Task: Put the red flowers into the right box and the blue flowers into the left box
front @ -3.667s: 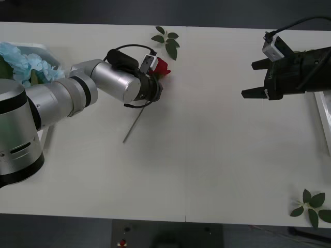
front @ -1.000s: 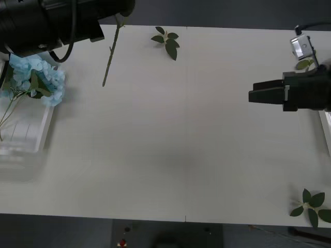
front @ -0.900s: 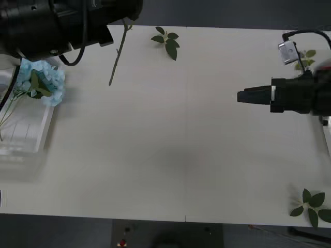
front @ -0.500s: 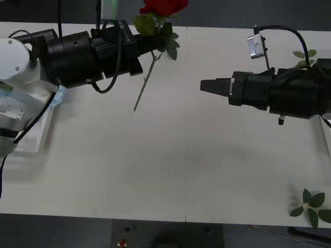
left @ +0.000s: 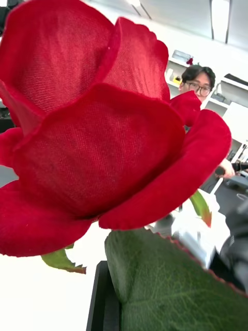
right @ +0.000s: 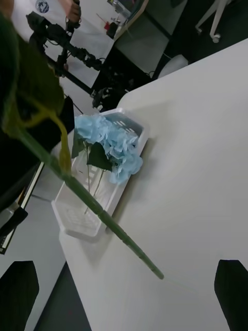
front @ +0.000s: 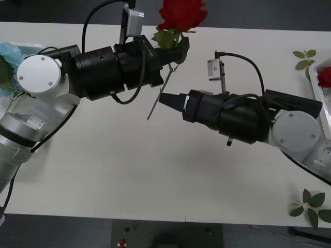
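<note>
Left tool raised mid-table, clamped. Right tool just beside it, fingers spread.

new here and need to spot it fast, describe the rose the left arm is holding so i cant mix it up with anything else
Start at the white table and follow the left gripper reaching toward its far middle. Above it stands the rose, a deep-red bloom over green leaves, its thin stem slanting down past the right gripper. The other red flower lies in the right box, and the blue flowers lie in the left box.
</note>
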